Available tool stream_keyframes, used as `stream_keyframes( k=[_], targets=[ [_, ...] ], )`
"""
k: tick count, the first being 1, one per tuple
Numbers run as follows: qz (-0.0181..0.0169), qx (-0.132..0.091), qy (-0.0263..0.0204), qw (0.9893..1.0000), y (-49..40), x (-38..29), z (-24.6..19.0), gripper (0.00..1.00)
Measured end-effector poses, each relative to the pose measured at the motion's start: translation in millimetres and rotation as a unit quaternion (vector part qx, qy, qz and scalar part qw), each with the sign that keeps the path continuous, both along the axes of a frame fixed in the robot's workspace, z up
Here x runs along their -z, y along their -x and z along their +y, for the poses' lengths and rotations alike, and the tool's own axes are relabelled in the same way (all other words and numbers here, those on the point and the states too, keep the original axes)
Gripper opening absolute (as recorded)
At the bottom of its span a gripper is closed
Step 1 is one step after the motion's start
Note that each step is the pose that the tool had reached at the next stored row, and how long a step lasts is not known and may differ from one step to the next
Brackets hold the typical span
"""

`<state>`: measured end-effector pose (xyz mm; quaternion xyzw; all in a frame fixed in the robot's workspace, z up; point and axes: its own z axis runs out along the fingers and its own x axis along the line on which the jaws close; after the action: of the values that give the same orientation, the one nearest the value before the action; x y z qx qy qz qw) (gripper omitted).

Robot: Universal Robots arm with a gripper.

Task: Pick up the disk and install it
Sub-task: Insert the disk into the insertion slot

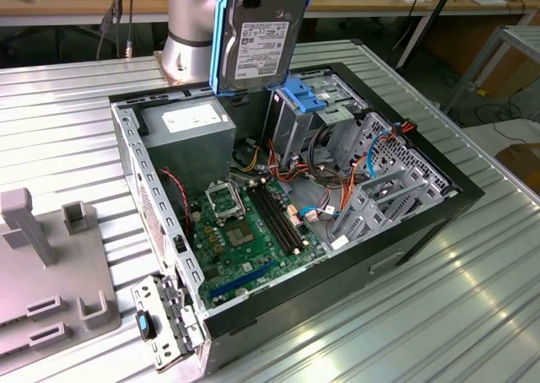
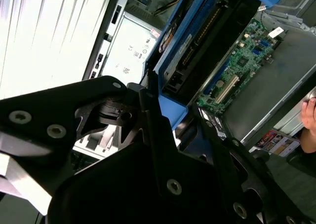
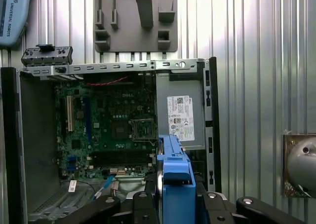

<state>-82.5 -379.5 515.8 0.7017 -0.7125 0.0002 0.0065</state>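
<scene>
Above the open metal case (image 1: 135,159), flat grey blue-railed disk (image 1: 261,37), upright, tight within the gripper (image 3: 177,198).

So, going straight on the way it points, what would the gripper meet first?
The gripper carries the disk, which leads; likely first contact is the power supply edge inside the case, though depth is unclear.

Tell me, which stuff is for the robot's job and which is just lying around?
For the job: the disk, held by the gripper; the open case below.
Just lying about: the grey tray, the pendant, a hand.
</scene>
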Motion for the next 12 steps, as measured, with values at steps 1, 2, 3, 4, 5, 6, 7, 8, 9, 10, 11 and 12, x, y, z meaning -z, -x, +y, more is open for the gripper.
stream_keyframes(
  k=[1,2,3,4,5,6,7,8,9,10,11,12],
  targets=[
    [0.0000,0.000,0.0000,1.0000,-0.1,0.0,-0.7,0.37],
    [0.0000,0.000,0.0000,1.0000,0.0,0.0,-2.7,0.37],
    [0.0000,0.000,0.0000,1.0000,0.0,0.0,-5.3,0.37],
    [0.0000,0.000,0.0000,1.0000,0.0,0.0,-7.5,0.37],
    [0.0000,0.000,0.0000,1.0000,0.0,0.0,-9.6,0.37],
    [0.0000,0.000,0.0000,1.0000,0.0,0.0,-11.3,0.37],
    [0.0000,0.000,0.0000,1.0000,0.0,0.0,-12.5,0.37],
    [0.0000,0.000,0.0000,1.0000,0.0,0.0,-14.4,0.37],
    [0.0000,0.000,0.0000,1.0000,0.0,0.0,-16.2,0.37],
    [0.0000,0.000,0.0000,1.0000,0.0,0.0,-17.1,0.37],
    [0.0000,0.000,0.0000,1.0000,0.0,0.1,-17.6,0.37],
    [0.0000,0.000,0.0000,1.0000,0.0,0.1,-18.8,0.37]
  ],
)
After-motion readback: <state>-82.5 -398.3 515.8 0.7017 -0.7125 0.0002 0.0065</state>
